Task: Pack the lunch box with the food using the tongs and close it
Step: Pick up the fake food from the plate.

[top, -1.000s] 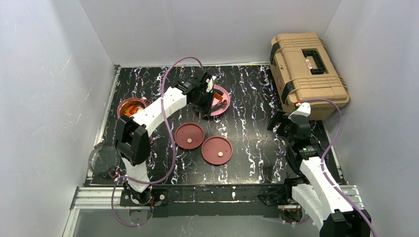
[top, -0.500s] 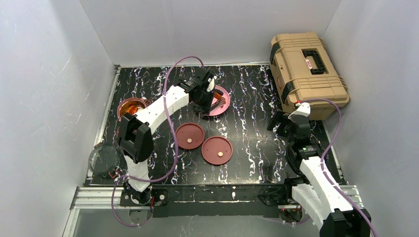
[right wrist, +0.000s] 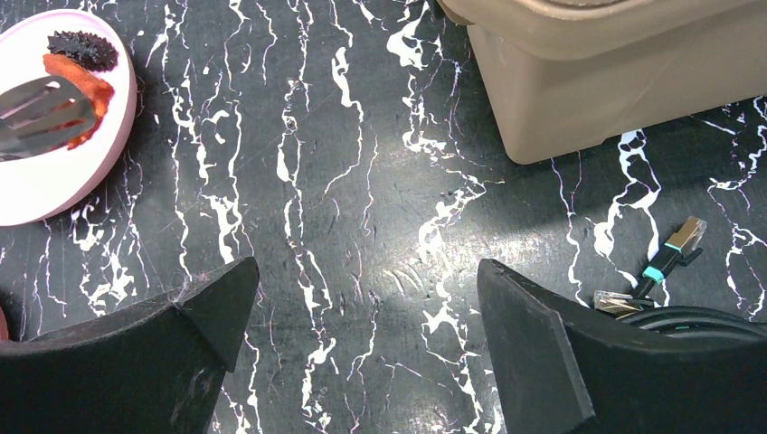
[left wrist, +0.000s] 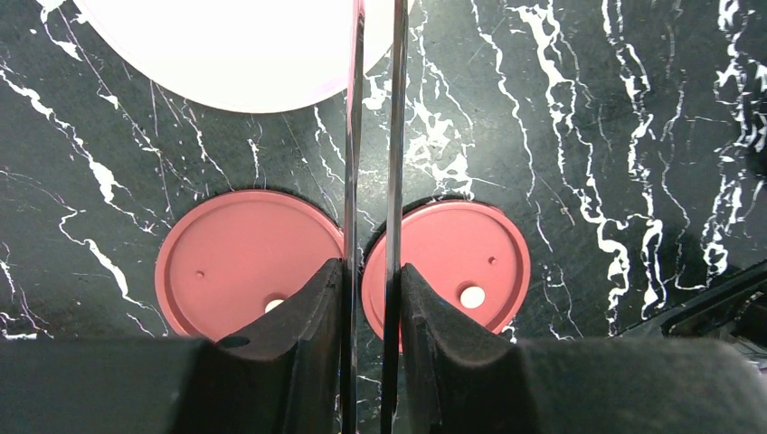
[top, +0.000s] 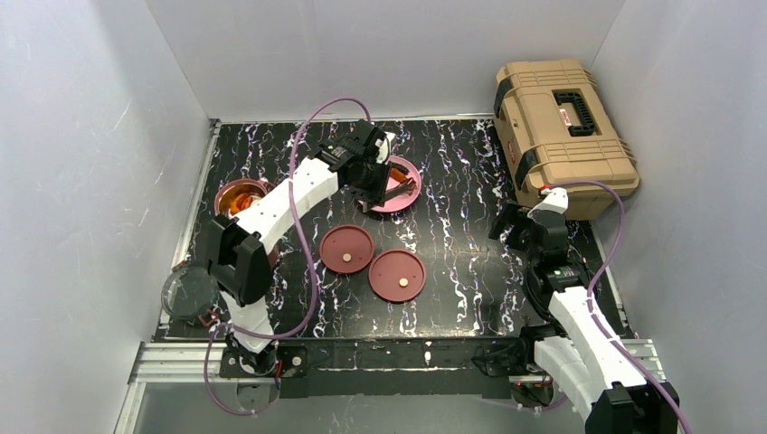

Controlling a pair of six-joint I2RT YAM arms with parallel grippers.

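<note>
My left gripper point(top: 371, 176) is shut on the slim tongs point(top: 396, 188) and hovers at the near edge of the pink plate point(top: 407, 170). In the left wrist view the two tong blades point(left wrist: 394, 136) run up between my fingers point(left wrist: 317, 298) toward the plate point(left wrist: 226, 54). An orange-red food chunk point(right wrist: 86, 86) and a dark bit point(right wrist: 81, 50) lie on the plate, with the tong tips point(right wrist: 41, 113) at the chunk. A maroon lunch box bowl point(top: 241, 195) holding orange food stands at the far left. Two flat maroon lids point(top: 347, 248) point(top: 397, 275) lie mid-table. My right gripper point(right wrist: 366, 271) is open over bare table.
The large tan toolbox point(top: 563, 122) fills the back right corner, close to my right arm. A loose cable plug point(right wrist: 669, 258) lies beside the right gripper. A round dark see-through dish point(top: 188, 291) sits at the front left table edge.
The left arm's elbow has swung to the left and the wrist has shifted slightly over the plate, still holding the tongs. The right arm has not moved.
</note>
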